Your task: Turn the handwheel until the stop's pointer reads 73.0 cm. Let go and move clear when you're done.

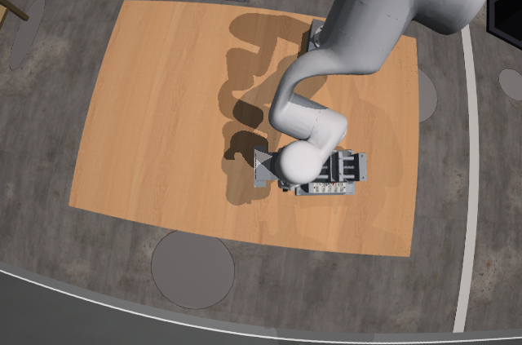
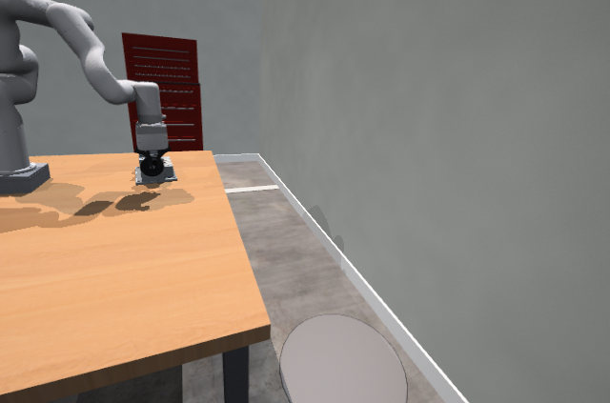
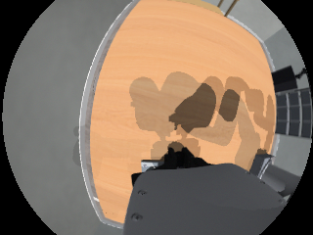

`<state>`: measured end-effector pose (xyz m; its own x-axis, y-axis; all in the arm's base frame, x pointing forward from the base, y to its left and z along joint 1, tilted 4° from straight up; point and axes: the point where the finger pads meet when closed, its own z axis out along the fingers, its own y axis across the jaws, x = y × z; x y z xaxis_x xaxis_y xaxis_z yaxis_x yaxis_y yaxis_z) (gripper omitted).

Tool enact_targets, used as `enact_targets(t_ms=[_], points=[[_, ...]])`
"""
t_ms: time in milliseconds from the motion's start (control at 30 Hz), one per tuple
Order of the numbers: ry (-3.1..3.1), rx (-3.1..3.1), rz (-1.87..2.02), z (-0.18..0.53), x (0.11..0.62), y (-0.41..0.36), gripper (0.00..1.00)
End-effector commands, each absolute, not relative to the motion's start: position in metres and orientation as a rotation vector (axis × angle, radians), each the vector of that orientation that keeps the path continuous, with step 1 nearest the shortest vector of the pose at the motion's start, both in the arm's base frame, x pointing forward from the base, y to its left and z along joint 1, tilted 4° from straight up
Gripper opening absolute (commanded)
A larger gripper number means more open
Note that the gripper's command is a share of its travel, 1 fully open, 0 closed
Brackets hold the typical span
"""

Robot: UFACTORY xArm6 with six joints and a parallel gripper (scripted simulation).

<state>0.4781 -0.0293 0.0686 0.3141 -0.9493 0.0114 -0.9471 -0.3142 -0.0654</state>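
Black against the grey of its fixture, the handwheel (image 2: 151, 166) stands upright at the near end of the stop mechanism (image 1: 351, 165), and my gripper (image 2: 152, 156) comes straight down onto it, fingers closed on the wheel's rim or crank knob (which of the 2 I cannot tell; the parts are too small from outside, and my own housing blocks most of the wrist view). The whole unit sits on the wooden table (image 1: 147, 121), toward the far edge in the exterior view, with its scale strip (image 1: 326, 188) running along one side. The digits and the pointer are too small for me to read, so I cannot judge how near 73.0 cm I am.

What worries me most is slipping off. My hold is narrow, and if my circular path drifts from the wheel's true axis, the fingers will drag sideways and lose it. Overshoot is the other risk, since I cannot read the scale from here. Pressing down too hard could also shove the fixture across the wood.

Room is uneven. There is open tabletop on the wheel side, where my shadows fall. The table edge lies just behind the mechanism, with a red cabinet (image 2: 165, 88) beyond it. My base (image 2: 24, 176) is well apart.
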Motion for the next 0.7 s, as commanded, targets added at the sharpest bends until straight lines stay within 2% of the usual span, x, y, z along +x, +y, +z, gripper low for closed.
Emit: enact_targets(t_ms=[0,667], points=[[1.812,-2.508,-0.075,0.0690,0.4782,-0.0295,0.06],[1.812,-2.508,-0.075,0.0684,0.4799,-0.0290,0.06]])
